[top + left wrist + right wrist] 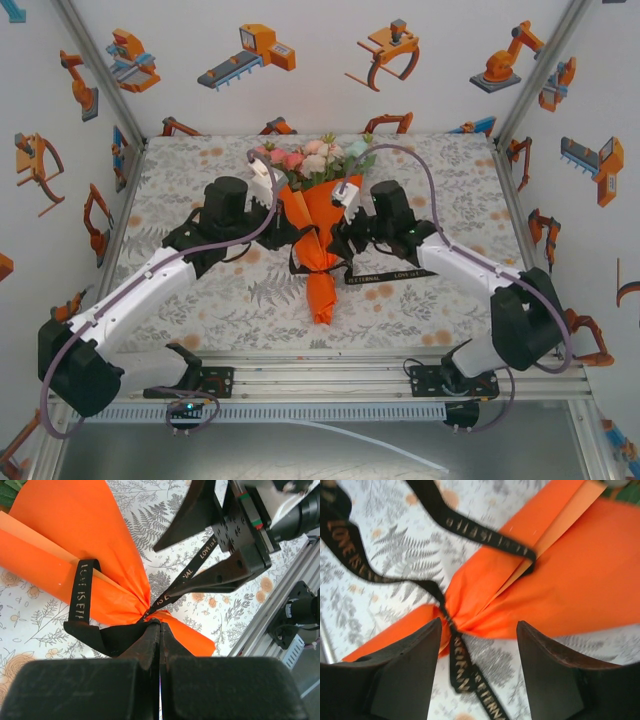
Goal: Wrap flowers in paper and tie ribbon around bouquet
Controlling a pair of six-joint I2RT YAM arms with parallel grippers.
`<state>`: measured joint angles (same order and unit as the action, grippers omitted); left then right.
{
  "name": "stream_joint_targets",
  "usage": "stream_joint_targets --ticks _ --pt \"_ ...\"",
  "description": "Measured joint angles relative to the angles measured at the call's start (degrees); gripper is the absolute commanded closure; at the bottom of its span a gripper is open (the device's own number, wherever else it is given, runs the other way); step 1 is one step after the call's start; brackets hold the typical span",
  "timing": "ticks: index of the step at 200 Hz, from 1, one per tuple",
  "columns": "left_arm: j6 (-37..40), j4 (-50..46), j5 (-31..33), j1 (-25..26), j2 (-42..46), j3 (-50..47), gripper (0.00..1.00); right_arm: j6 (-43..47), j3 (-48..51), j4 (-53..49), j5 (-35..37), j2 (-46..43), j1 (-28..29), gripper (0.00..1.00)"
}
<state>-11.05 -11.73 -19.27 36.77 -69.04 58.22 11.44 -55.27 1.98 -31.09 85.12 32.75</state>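
Note:
The bouquet lies lengthwise mid-table, with the flowers (315, 158) at the far end and the orange paper (312, 215) coned round the stems. The black ribbon (318, 262) cinches the paper at its narrow waist, and a lettered tail (385, 278) trails to the right. My left gripper (160, 623) is shut on the ribbon held up above the paper, away from the pinched waist, with a ribbon loop (80, 595) draped over the paper (75, 530). My right gripper (479, 625) stands open just above the waist, and a loose ribbon end (462, 665) lies on the cloth between its fingers.
A grey floral tablecloth (200, 160) covers the table. An aluminium rail (350, 375) runs along the near edge, close behind the bouquet's tail (321, 298). Printed walls enclose the left, far and right sides. The two grippers (292, 238) (342, 238) flank the bouquet closely.

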Motion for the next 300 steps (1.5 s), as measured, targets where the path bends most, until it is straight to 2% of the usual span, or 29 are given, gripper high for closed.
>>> stream_joint_targets --ticks 53,105,126,134,159,199,236,270,277,278,282,296,300 --pt "0.02 0.37 0.92 0.0 0.02 0.0 1.0 8.02 -17.59 -1.53 -4.13 21.05 -2.91 0.38" --pt "0.07 0.42 1.53 0.0 -0.04 0.0 1.0 12.81 -24.87 -9.29 -12.09 29.14 -4.02 0.44" --pt "0.07 0.5 1.7 0.0 -0.11 0.0 1.0 12.9 -25.49 -9.53 -13.75 30.1 -3.65 0.55" --pt "0.07 0.57 1.75 0.0 -0.11 0.0 1.0 12.63 -25.97 -9.66 -14.1 30.64 -3.56 0.62" --pt "0.07 0.57 2.08 0.0 -0.11 -0.02 1.0 12.28 -28.06 -9.81 -14.12 32.61 -3.41 1.0" --pt "0.07 0.57 2.86 0.0 -0.07 -0.02 1.0 7.5 -28.17 -6.86 -14.36 31.89 -3.41 1.0" --pt "0.07 0.61 3.02 0.0 0.39 -0.55 1.0 -2.36 -28.15 4.48 -14.73 28.87 -3.17 1.0" --pt "0.04 0.61 3.02 0.0 0.55 -0.66 1.0 -10.05 -31.43 12.59 -14.86 31.69 -0.63 1.0" --pt "0.04 0.61 3.04 0.0 0.61 -0.66 1.0 -11.02 -32.83 13.2 -14.91 33.09 0.37 0.86" --pt "0.04 0.61 3.02 0.0 0.61 -0.66 1.0 -11.34 -33.11 13.33 -14.95 33.46 0.61 0.8" --pt "0.02 0.61 3.02 0.0 0.66 -0.66 1.0 -11.69 -33.77 13.46 -15.06 34.23 1.16 0.69" --pt "0.04 0.63 3.13 0.0 0.79 -0.66 1.0 -12.94 -35.95 13.44 -16.17 37.09 3.19 0.46" --pt "0.04 0.63 3.17 0.0 0.79 -0.66 1.0 -13.75 -36.41 13.05 -16.33 37.92 3.74 0.37"
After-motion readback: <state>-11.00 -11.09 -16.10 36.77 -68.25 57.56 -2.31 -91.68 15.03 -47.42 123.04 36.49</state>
